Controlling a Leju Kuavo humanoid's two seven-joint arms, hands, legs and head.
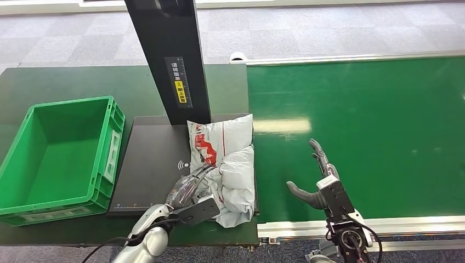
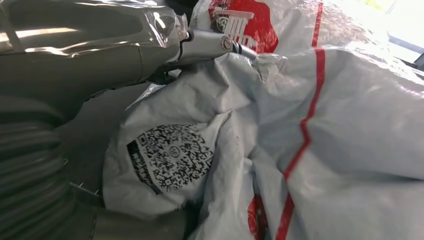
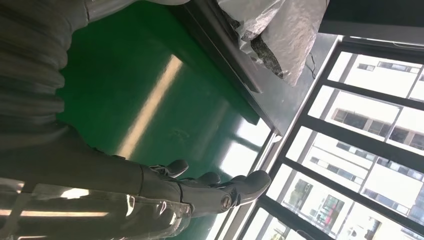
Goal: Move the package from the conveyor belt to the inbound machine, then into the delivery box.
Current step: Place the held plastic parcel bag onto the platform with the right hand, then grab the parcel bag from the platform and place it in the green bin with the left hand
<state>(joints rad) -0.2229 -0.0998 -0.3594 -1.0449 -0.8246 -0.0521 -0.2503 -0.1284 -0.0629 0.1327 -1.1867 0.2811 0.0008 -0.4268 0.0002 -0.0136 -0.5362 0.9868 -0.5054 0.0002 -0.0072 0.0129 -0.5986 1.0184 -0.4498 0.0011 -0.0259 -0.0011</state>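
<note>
Package (image 1: 227, 164): QR label, red print; left hand (image 1: 189, 189) touching

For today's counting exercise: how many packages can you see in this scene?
1. A white package with red print lies on the dark machine plate, touched by the left robot hand. The green box looks empty.

I count one white package (image 1: 227, 164) with red print, lying at my 12 o'clock on one black inbound machine (image 1: 151, 164). One green delivery box (image 1: 107, 143) sits at 10 o'clock, one green conveyor belt (image 1: 373, 131) at 2 o'clock. Two hands: my left hand (image 1: 189, 189), my right hand (image 1: 318, 178).
</note>
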